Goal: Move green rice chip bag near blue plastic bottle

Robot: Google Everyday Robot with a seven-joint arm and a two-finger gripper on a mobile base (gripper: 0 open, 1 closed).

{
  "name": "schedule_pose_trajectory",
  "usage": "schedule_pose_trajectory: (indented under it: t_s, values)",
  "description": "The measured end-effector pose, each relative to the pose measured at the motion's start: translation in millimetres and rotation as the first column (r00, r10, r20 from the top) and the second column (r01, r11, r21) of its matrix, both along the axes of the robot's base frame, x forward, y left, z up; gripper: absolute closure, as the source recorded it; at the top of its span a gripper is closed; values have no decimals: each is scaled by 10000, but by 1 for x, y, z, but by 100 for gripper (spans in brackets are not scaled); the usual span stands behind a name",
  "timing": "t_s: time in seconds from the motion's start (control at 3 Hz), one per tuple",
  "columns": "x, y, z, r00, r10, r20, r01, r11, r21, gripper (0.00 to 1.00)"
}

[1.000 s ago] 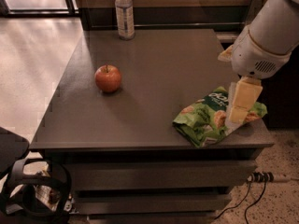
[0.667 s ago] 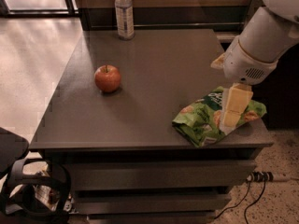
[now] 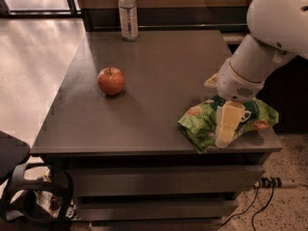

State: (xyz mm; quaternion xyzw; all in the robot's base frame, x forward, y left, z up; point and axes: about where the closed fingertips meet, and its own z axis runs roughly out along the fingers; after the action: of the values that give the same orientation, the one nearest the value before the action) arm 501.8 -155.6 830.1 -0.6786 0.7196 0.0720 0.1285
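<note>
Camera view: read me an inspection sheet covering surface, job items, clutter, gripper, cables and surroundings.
Surface: dark grey flat-topped cabinet with drawers below.
Job's things: crinkly light-green rice chip bag at front right corner; slim clear plastic bottle with white cap upright at far edge, far apart.
Clutter: round red apple left of centre.
Gripper: cream gripper down on the bag.
Cables: dark cables and a power strip on floor, right.
Surroundings: speckled floor; dark-framed object lower left.
</note>
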Motion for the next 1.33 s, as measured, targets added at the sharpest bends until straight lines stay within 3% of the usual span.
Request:
schedule_pose_trajectory:
  t_s: [0.67, 1.0, 1.33]
  values:
    - [-1, 1, 0, 10000, 21, 22, -21, 10000, -9, 49]
    - [-1, 2, 2, 10000, 25, 27, -25, 10000, -11, 80]
    - [-1, 2, 2, 10000, 37, 42, -37, 10000, -19, 100]
